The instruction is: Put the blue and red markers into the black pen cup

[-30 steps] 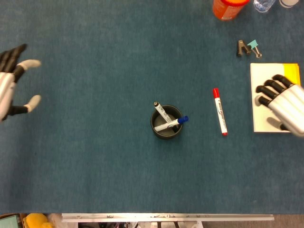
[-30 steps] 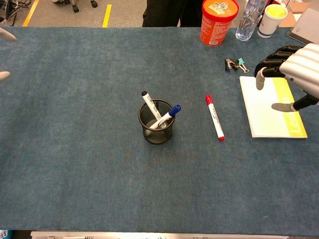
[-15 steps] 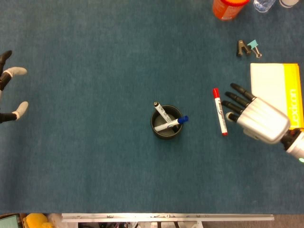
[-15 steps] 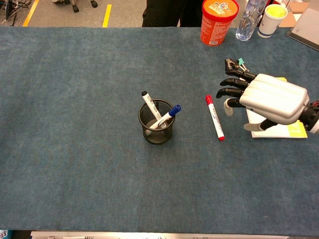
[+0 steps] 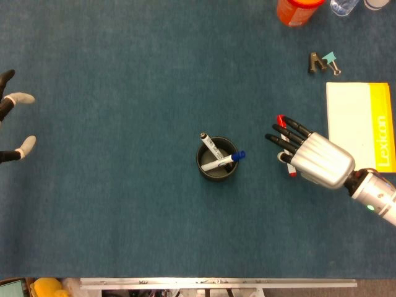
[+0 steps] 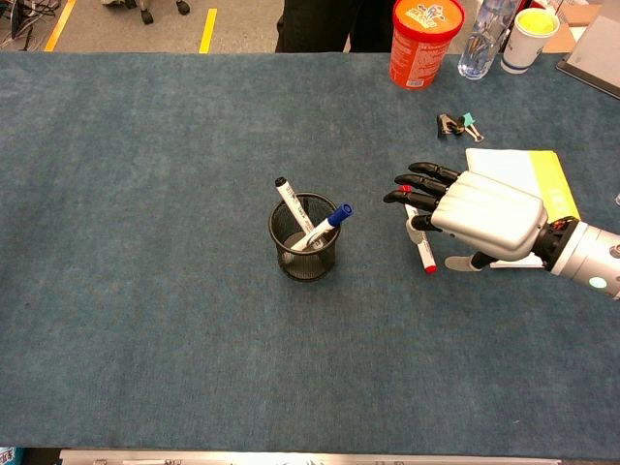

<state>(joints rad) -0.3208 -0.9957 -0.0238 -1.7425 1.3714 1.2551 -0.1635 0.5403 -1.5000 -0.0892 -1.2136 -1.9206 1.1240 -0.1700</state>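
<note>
Right robot hand (image 6: 481, 215) spread over red marker (image 6: 424, 254), nothing held; black pen cup (image 6: 304, 237) holds blue marker (image 6: 327, 222).

red marker (image 5: 281, 120): middle covered by the right hand (image 5: 312, 158); whether the fingers touch it cannot be told.
left hand (image 5: 12, 127): cut off by the head view's left edge.
orange tub (image 5: 296, 10): upper part out of frame.

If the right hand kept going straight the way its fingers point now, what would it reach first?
Probably nothing. The right hand sits over the red marker, fingers pointing up and left. That line looks to pass above the black pen cup over bare blue table, though its height over the marker is unclear.
</note>
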